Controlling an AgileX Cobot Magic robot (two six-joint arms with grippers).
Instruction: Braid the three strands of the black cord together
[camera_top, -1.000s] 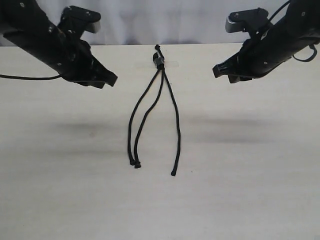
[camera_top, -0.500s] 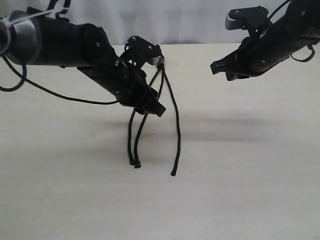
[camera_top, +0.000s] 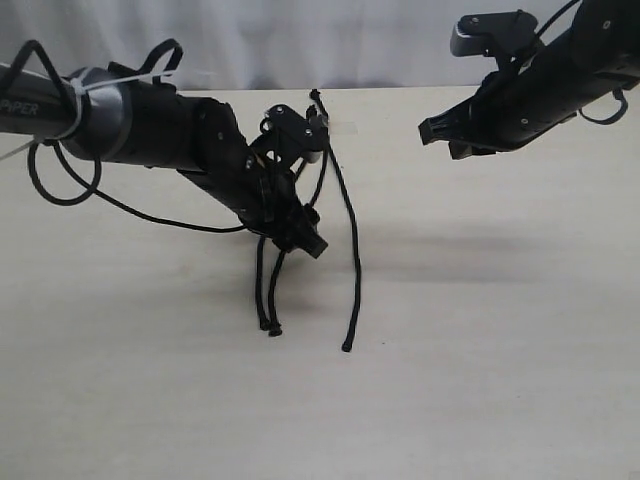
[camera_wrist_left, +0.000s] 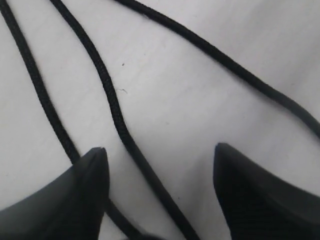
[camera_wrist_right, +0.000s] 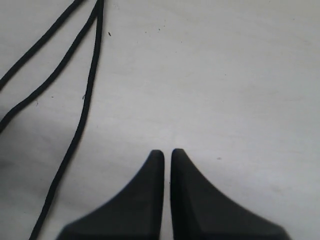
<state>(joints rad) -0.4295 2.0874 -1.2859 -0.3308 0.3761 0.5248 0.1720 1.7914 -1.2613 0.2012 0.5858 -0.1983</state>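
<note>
The black cord lies on the pale table, its knot (camera_top: 318, 124) under a clear tape strip (camera_top: 346, 128) at the far edge. The three strands fan toward me, with two tips (camera_top: 270, 328) close together and the third tip (camera_top: 347, 347) to their right. My left gripper (camera_top: 305, 236) is low over the two left strands, partway down them, and covers part of them. In the left wrist view it (camera_wrist_left: 160, 150) is open, the middle strand (camera_wrist_left: 112, 100) runs between its fingers, and another strand (camera_wrist_left: 35, 85) passes beside one finger. My right gripper (camera_top: 432, 130) (camera_wrist_right: 164, 152) hangs shut and empty, right of the knot.
The light table (camera_top: 500, 350) spreads wide on both sides of the cord. A glossy black cable (camera_top: 130, 205) loops off the left arm over the table's left part. A pale curtain (camera_top: 380, 40) closes the back.
My left arm swung in from the far left, came down over the two left strands and opened its jaws. The right arm barely shifted and stayed shut.
</note>
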